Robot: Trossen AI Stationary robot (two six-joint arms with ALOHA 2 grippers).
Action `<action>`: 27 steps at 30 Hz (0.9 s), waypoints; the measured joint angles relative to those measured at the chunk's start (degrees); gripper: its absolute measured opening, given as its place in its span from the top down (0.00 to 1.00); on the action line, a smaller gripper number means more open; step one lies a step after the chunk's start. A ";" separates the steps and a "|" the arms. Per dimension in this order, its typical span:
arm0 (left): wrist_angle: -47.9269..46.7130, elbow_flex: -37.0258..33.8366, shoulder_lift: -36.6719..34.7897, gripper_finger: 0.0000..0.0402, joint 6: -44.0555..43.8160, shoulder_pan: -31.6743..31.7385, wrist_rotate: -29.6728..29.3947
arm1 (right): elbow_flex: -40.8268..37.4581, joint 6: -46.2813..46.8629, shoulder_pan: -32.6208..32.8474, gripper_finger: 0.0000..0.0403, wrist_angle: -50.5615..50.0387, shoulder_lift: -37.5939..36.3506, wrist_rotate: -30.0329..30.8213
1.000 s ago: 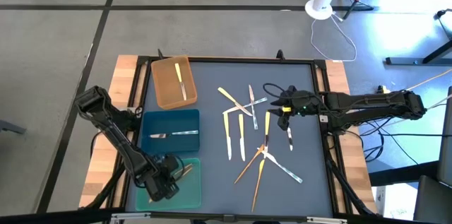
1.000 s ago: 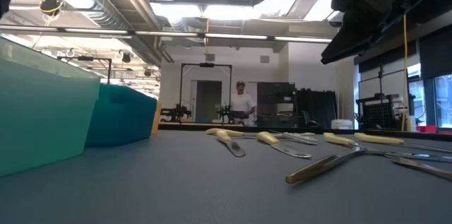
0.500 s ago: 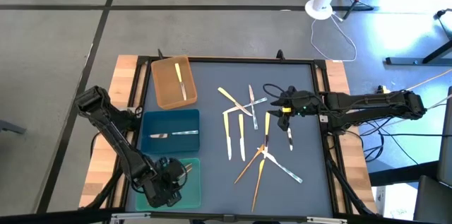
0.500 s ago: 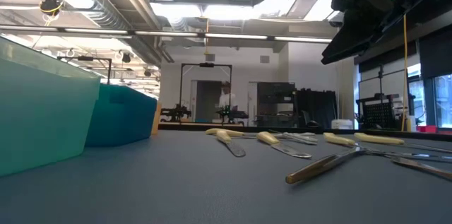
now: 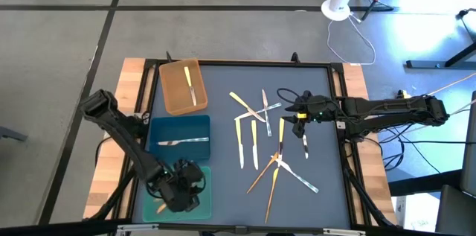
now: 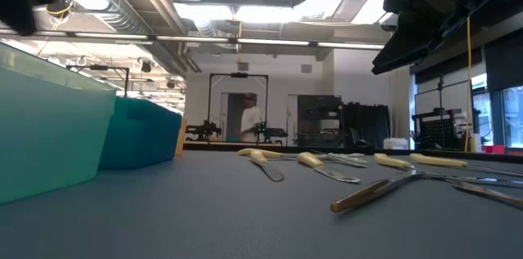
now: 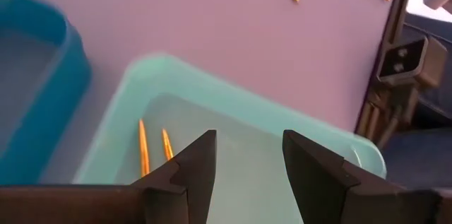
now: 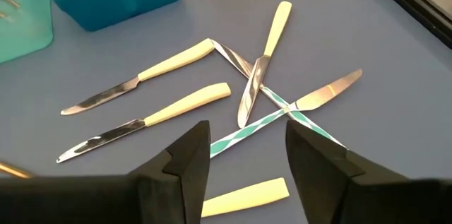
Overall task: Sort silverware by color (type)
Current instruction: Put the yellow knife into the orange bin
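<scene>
Few pieces are sorted: most silverware [image 5: 269,141] lies loose at the tabletop's [image 5: 320,102] centre and toward 4 o'clock, the left tool [image 5: 182,191] empty, spread over the teal tray [image 7: 233,121] at 7 o'clock, the right tool [image 5: 291,107] open above the pile.

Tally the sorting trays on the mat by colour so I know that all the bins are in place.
brown tray: 1
blue tray: 1
teal tray: 1
Total: 3
</scene>
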 joint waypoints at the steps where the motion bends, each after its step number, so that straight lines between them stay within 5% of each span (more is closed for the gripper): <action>1: 0.38 0.00 0.00 0.61 1.44 0.79 0.00 | 0.00 0.19 0.00 0.57 0.00 0.00 0.00; 14: 3.45 0.00 0.00 0.61 16.11 11.62 1.13 | 9.35 14.78 0.00 0.57 -19.58 -0.04 6.01; 27: 11.36 0.00 0.00 0.61 30.42 20.83 7.39 | 8.72 34.80 -0.02 0.57 -35.12 0.00 6.93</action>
